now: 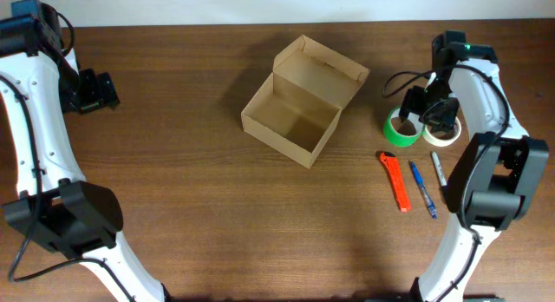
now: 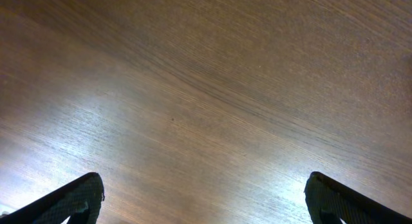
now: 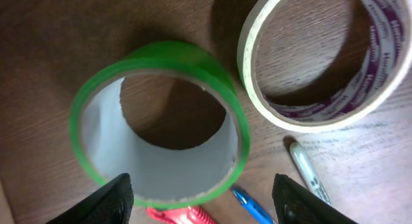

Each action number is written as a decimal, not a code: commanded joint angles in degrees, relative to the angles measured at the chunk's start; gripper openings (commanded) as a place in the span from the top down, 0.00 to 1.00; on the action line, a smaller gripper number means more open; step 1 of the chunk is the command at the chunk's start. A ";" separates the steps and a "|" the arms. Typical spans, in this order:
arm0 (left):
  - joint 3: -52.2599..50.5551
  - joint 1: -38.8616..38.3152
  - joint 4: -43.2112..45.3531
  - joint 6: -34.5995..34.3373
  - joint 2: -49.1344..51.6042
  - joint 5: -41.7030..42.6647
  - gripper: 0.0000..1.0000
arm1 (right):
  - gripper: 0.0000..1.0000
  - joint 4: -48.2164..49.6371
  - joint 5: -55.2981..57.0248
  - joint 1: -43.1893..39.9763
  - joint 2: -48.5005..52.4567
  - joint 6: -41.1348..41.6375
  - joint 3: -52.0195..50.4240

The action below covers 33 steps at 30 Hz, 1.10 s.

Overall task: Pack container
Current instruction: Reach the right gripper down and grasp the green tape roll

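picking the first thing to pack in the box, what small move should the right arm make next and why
Probably lower the right gripper straight down onto the green tape roll. Its jaws stand open just above the roll's near wall, nothing is held yet, and the container sits open and empty.

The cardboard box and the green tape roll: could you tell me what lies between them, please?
Nothing. The overhead view shows only bare table between the cardboard box and the green tape roll.
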 commanded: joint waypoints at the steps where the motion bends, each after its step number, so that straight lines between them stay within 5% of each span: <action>1: -0.22 0.07 -0.02 0.31 0.26 0.57 0.00 | 0.31 0.48 1.07 -0.11 1.75 1.01 1.07; 16: -0.22 0.04 -0.02 0.31 0.26 0.57 0.00 | 0.48 2.67 1.33 -1.07 3.98 2.93 1.07; 22: -0.22 0.04 -0.02 0.31 0.26 0.57 0.00 | 0.83 3.13 1.99 -1.07 3.98 3.78 1.07; 31: -0.22 0.04 -0.02 0.31 0.26 0.57 0.00 | 0.83 3.13 2.40 -1.07 3.98 3.76 1.07; 33: -0.22 0.04 -0.02 0.31 0.26 0.57 0.00 | 0.76 3.13 2.43 -1.07 3.98 3.76 1.07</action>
